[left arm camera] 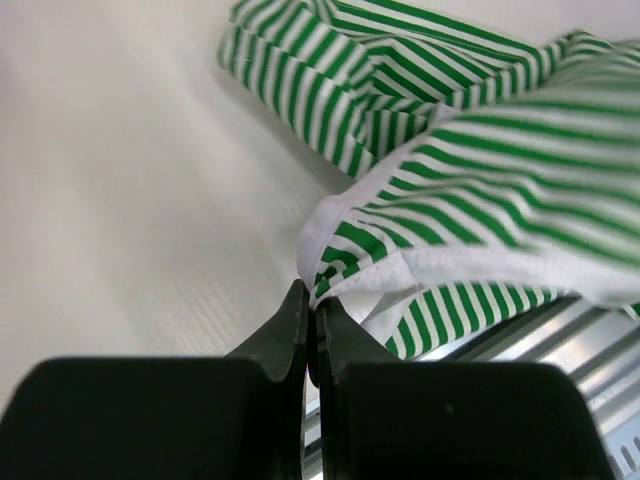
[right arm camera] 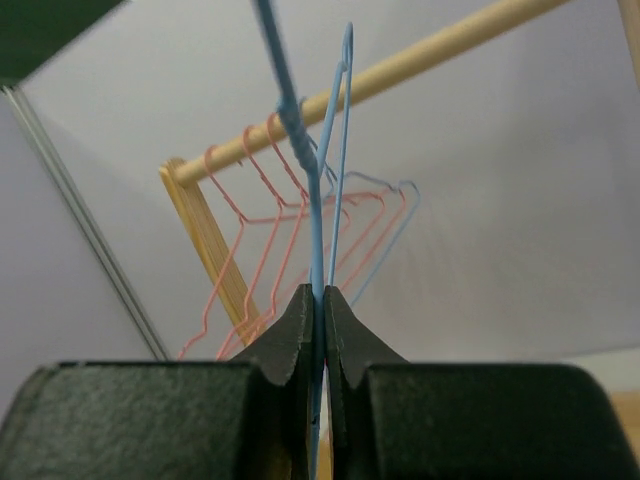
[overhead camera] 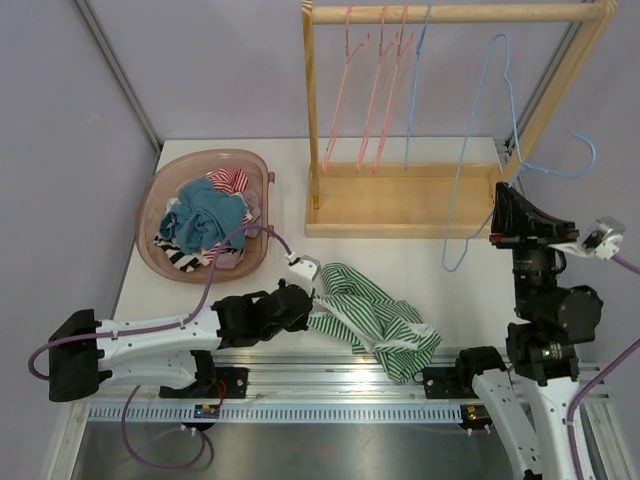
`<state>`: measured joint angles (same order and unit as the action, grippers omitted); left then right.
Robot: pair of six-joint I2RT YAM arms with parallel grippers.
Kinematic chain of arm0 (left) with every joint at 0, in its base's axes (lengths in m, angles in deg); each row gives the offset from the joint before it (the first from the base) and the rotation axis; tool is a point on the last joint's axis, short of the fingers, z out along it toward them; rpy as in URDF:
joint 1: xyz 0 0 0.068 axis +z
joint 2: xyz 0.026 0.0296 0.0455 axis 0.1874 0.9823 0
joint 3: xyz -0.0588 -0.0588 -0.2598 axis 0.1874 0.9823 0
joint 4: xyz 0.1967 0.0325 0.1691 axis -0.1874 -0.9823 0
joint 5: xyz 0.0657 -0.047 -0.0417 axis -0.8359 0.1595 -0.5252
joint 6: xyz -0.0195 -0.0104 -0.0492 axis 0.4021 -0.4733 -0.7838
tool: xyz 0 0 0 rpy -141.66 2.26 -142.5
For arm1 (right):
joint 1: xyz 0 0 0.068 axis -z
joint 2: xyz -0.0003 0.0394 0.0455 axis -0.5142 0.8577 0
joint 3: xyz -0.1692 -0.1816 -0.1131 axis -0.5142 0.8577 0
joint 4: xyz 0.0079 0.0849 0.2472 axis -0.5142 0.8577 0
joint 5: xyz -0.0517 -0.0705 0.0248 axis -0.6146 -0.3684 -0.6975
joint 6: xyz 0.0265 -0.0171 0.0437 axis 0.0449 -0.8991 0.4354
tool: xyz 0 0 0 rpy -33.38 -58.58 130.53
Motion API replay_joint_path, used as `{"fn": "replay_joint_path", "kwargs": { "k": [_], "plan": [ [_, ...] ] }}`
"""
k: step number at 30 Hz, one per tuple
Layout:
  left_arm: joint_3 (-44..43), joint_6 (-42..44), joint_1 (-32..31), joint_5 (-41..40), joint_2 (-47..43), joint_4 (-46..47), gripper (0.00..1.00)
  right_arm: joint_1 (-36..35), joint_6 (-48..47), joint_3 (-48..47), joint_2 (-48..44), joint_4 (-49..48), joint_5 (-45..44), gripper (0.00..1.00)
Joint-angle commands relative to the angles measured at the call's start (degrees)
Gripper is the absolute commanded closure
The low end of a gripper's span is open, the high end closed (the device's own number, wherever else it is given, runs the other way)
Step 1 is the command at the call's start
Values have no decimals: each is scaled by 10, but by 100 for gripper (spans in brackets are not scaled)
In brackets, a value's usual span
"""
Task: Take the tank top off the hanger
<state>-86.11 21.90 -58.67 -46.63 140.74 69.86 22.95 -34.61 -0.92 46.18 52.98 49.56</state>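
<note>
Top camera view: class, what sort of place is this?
Probably a robot test bench staged for laundry chores: a wooden clothes rack with wire hangers, a pink basket of clothes, and robot arms bolted at the table edge.

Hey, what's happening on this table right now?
The right gripper is shut on a bare blue wire hanger, holding it up near the wooden rack. The green-striped tank top lies crumpled on the table, already off the hanger. The left gripper has its fingers closed on the top's white trim.
</note>
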Motion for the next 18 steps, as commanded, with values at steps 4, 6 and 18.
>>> {"fn": "replay_joint_path", "kwargs": {
  "k": [4, 6, 18],
  "plan": [
    [-66, -57, -1, -129, -34, -74, 84, -4, -46, -210, 114, 316, 12, 100],
    [-75, -58, -1, -131, -40, -91, 43, -4, -46, -235, 150, 344, 2, 100],
    [-132, -53, -1, -131, -108, -205, 1, -4, -106, -594, 467, 537, -41, 100]
  ]
}}
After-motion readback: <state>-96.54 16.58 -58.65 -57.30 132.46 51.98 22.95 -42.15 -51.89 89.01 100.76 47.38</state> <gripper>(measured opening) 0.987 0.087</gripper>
